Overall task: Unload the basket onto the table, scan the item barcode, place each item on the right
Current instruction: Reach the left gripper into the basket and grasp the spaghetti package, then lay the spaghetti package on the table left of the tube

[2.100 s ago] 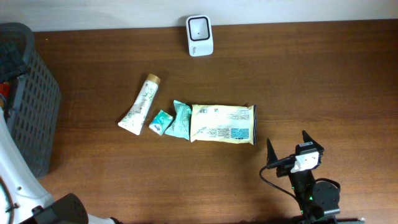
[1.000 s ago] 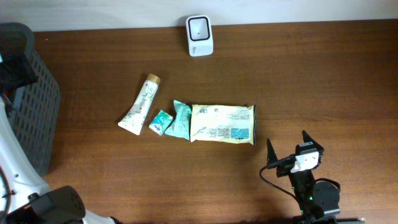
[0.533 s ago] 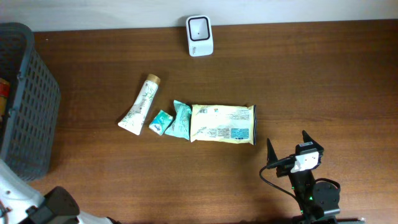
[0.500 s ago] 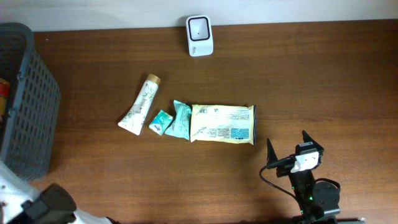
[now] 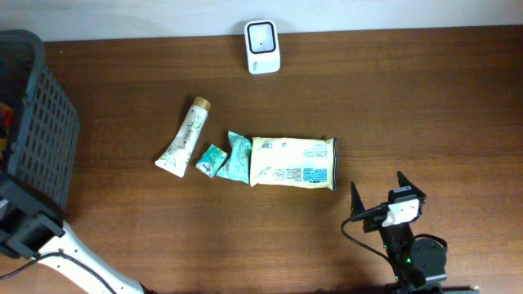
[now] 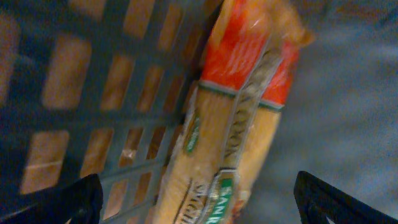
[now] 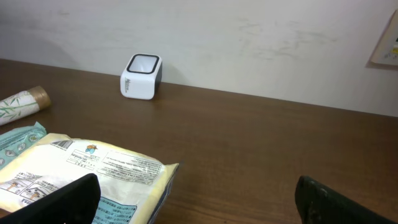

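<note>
The white barcode scanner (image 5: 262, 36) stands at the table's back edge and shows far off in the right wrist view (image 7: 142, 77). In a row at mid-table lie a cream tube (image 5: 183, 138), a small teal box (image 5: 212, 161), a teal sachet (image 5: 238, 157) and a yellow pack (image 5: 292, 162), whose corner also shows (image 7: 93, 171). My right gripper (image 5: 377, 186) stands open at the front right, empty, just short of the yellow pack. My left gripper (image 6: 199, 200) is open above an orange-and-red packet (image 6: 239, 118) that lies inside the dark basket (image 6: 93, 112).
The dark mesh basket (image 5: 37, 131) takes up the table's left end. My left arm (image 5: 29, 229) shows at the front left corner, beside the basket. A pale wall (image 7: 249, 43) runs behind the scanner.
My left arm has come down into the basket. The items on the table and my right arm have not moved.
</note>
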Motion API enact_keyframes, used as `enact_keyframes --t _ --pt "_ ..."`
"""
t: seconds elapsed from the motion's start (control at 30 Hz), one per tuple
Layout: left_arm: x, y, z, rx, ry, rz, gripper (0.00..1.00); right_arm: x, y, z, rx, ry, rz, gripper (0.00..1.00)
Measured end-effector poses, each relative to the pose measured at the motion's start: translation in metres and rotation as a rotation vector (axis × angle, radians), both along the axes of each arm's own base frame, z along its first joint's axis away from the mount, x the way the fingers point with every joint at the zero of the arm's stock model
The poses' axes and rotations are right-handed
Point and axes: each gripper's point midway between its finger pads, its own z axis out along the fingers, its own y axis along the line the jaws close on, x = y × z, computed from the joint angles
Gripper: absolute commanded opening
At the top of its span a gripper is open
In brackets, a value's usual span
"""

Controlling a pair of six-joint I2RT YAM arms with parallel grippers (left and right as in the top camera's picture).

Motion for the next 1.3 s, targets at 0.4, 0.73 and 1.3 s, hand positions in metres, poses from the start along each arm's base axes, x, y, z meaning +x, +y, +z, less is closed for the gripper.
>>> enact_keyframes --t 0.4,0.73,1.3 --pt "-0.016 -0.006 -0.063 -0.138 0.108 -0.013 0.00 0.000 0.000 0.000 0.000 0.000 0.000 0.99" --pt "0.036 -0.198 0.341 0.181 -0.683 -0.222 0.00 0.000 0.000 0.000 0.000 0.000 0.000 0.99" --pt "-0.001 -0.448 -0.045 -0.400 0.305 -0.268 0.07 0.000 0.000 0.000 -0.001 0.001 0.000 0.99"
